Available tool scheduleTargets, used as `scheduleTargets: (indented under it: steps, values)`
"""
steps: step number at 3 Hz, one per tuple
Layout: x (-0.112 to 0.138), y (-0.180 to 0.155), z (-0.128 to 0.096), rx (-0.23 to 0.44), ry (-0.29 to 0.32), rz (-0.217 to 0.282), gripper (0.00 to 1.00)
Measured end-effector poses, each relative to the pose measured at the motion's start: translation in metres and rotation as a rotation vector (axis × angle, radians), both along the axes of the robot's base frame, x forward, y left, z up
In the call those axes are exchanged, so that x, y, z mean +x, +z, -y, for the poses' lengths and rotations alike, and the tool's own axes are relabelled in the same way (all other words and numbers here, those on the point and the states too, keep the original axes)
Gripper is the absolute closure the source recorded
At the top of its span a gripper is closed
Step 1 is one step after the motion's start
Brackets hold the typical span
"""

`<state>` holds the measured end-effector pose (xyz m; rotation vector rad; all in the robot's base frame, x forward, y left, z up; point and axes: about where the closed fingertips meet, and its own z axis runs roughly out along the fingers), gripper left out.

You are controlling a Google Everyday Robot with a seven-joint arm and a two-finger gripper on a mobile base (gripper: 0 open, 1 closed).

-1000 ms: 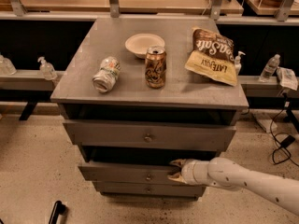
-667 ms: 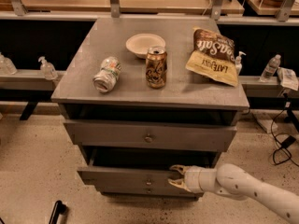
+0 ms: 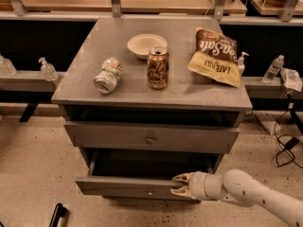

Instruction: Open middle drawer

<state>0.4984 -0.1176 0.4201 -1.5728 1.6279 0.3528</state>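
Note:
The middle drawer (image 3: 118, 187) is the grey one with a small round knob (image 3: 150, 192), second from the top of the grey cabinet. It stands pulled out toward the camera, and its dark inside shows. My gripper (image 3: 180, 184) is at the right part of the drawer's front. One finger is over the top edge and the other finger is on the front face, so it is shut on the front panel. My white arm (image 3: 255, 195) comes in from the lower right.
The top drawer (image 3: 151, 137) with its knob sits just above. On the cabinet top (image 3: 85, 79) are a white bowl (image 3: 144, 45), an upright brown can (image 3: 157, 67), a can lying on its side (image 3: 108, 75) and a chip bag (image 3: 214, 56). Cables (image 3: 286, 145) lie on the floor at right.
The middle drawer has slid further out toward the camera. My gripper has stayed on its front edge and moved back with it.

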Motion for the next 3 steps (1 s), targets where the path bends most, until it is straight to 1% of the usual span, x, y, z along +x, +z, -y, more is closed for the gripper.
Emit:
scheduleTargets:
  steps: [1, 2, 3]
  values:
    - [-0.02, 0.0, -0.001, 0.012, 0.03, -0.014, 1.0]
    - [-0.02, 0.001, -0.001, 0.012, 0.03, -0.014, 0.83]
    - [-0.042, 0.005, -0.005, 0.028, 0.067, -0.006, 0.52]
